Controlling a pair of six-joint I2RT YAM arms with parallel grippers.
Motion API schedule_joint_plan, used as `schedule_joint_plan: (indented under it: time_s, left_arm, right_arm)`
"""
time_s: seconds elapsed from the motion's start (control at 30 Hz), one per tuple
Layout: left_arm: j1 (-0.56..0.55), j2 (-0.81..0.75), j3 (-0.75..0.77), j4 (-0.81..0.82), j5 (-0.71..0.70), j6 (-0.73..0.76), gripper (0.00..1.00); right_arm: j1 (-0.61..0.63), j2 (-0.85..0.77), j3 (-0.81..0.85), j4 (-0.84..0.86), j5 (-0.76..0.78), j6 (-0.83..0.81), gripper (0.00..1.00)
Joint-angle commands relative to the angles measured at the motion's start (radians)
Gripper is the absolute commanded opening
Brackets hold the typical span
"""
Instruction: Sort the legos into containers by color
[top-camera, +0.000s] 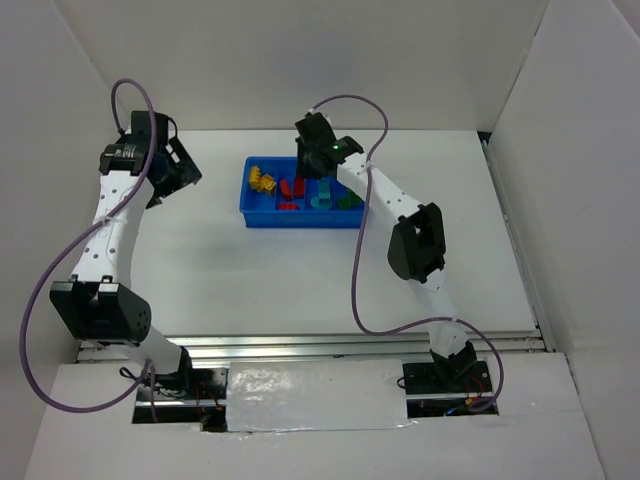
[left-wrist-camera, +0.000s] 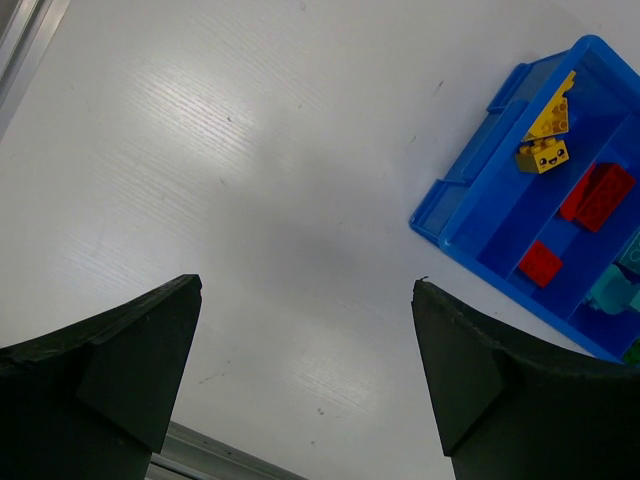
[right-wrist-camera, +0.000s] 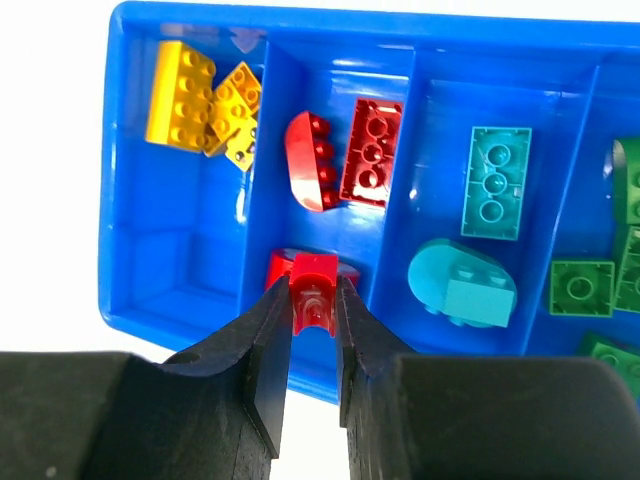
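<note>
Right gripper (right-wrist-camera: 313, 302) clamped on small red lego (right-wrist-camera: 313, 272), bottom centre of frame, over second-from-left compartment of blue tray (right-wrist-camera: 330, 28). Left gripper (left-wrist-camera: 305, 295) spread wide, holds nothing, above white table (left-wrist-camera: 250, 170); tray at upper right.

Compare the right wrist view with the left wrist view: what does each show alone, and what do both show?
Only the right wrist view shows the right gripper shut on a small red brick over the blue tray. Only the left wrist view shows the left gripper, open above bare table, holding nothing. Both show that tray, with yellow bricks and loose red bricks lying in it.
</note>
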Motion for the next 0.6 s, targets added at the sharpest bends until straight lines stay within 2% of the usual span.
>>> schedule_joint_plan:
  time_s: [0.0,0.03,0.1,0.17,0.2,0.37,0.4,0.57]
  left_arm:
    - [0.002,0.015,0.015,0.032,0.021,0.015,0.99]
    - [0.002,0.016,0.018,0.034,0.021,0.018,1.00]
    - [0.000,0.026,0.026,0.032,0.019,0.020,1.00]
    - [0.003,0.030,0.029,0.032,0.019,0.023,1.00]
    - [0.005,0.035,0.035,0.034,0.024,0.023,1.00]
    - [0.016,0.064,0.052,0.031,0.047,0.023,0.99]
    - [0.019,0.067,0.061,0.031,0.055,0.023,0.99]
    - [0.031,0.107,0.102,0.006,0.067,0.020,0.99]
  right_arm:
    - [0.012,0.027,0.015,0.068,0.002,0.034,0.13]
    - [0.012,0.041,0.023,0.060,0.008,0.034,0.18]
    - [0.014,0.053,0.047,0.052,0.006,0.031,0.22]
    - [0.014,0.058,0.061,0.052,0.006,0.026,0.38]
    - [0.012,0.058,0.061,0.055,0.006,0.025,0.51]
    - [0.011,0.058,0.085,0.069,-0.012,0.017,0.58]
    - [0.009,0.052,0.086,0.072,-0.012,0.017,0.61]
    - [-0.003,0.003,0.104,0.068,-0.006,0.009,0.62]
